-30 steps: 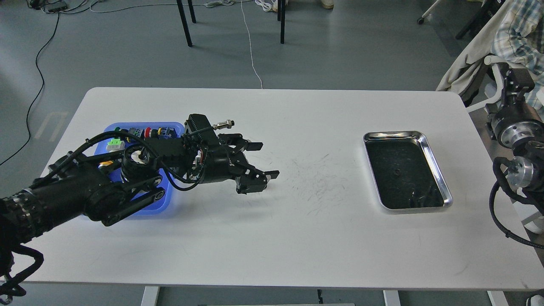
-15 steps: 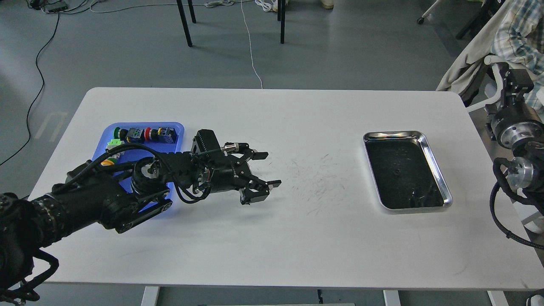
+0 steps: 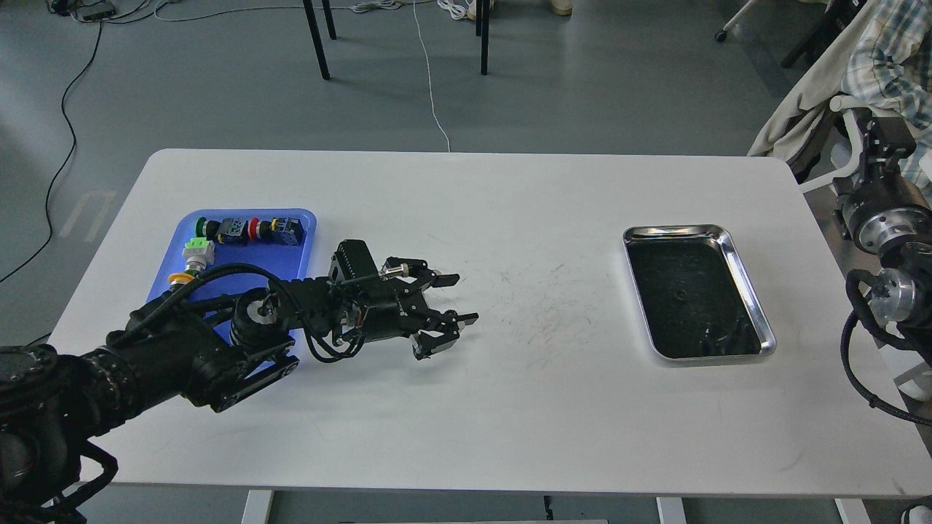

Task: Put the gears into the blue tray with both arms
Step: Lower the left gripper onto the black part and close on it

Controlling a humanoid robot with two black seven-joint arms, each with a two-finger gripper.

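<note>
The blue tray (image 3: 287,255) lies at the table's left, its near half hidden under my left arm. My left gripper (image 3: 457,299) hovers low over the bare table just right of the tray, open, with nothing between its fingers. On the black lining of the steel tray (image 3: 735,251) at the right a tiny dark ring shows, possibly a gear (image 3: 680,295); other gears are too dark to make out. Only the silver-ringed wrist joints and the gripper of my right arm (image 3: 885,222) show at the right edge.
Colourful push-button switches (image 3: 251,229) line the blue tray's far edge and left side. Scuff marks (image 3: 546,306) cover the table's middle. Chair legs and cables stand on the floor beyond the table, and a person sits at the far right.
My left arm has dropped, uncovering the far part of the blue tray. Its gripper stayed open at about the same spot. The right arm barely moved.
</note>
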